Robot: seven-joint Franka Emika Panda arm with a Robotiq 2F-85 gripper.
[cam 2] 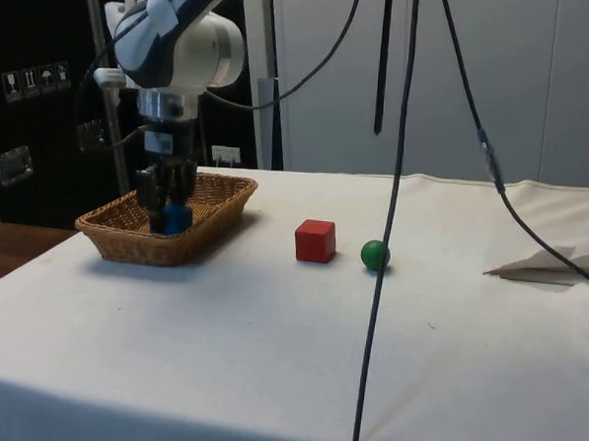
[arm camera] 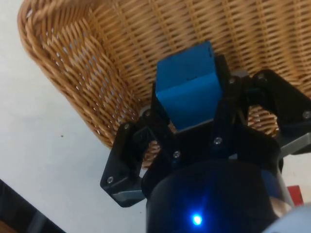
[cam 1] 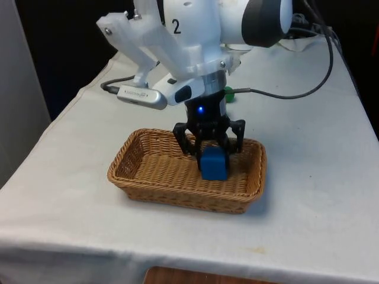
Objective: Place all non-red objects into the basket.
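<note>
Inside the basket [cam 1: 148, 171], tool [cam 1: 211, 155] grips upright blue cube [cam 1: 213, 164].

A white cloth [cam 2: 268, 357] covers the table. Behind it, in the side view, stands a dark cabinet [cam 2: 34, 98] with small labels, beside pale wall panels [cam 2: 460, 81]. Black cables [cam 2: 395, 186] hang down above the cloth.

Robotics lab or test room, not a home. Counter [cam 2: 268, 357] draped in a plain white cloth. Black cables [cam 2: 390, 186] hang loose from above across the side view, and another [cam 1: 296, 89] trails over the cloth. Dark cabinets [cam 2: 34, 98] with labels and metal latches stand behind, beside bare pale wall panels [cam 2: 480, 82].
</note>
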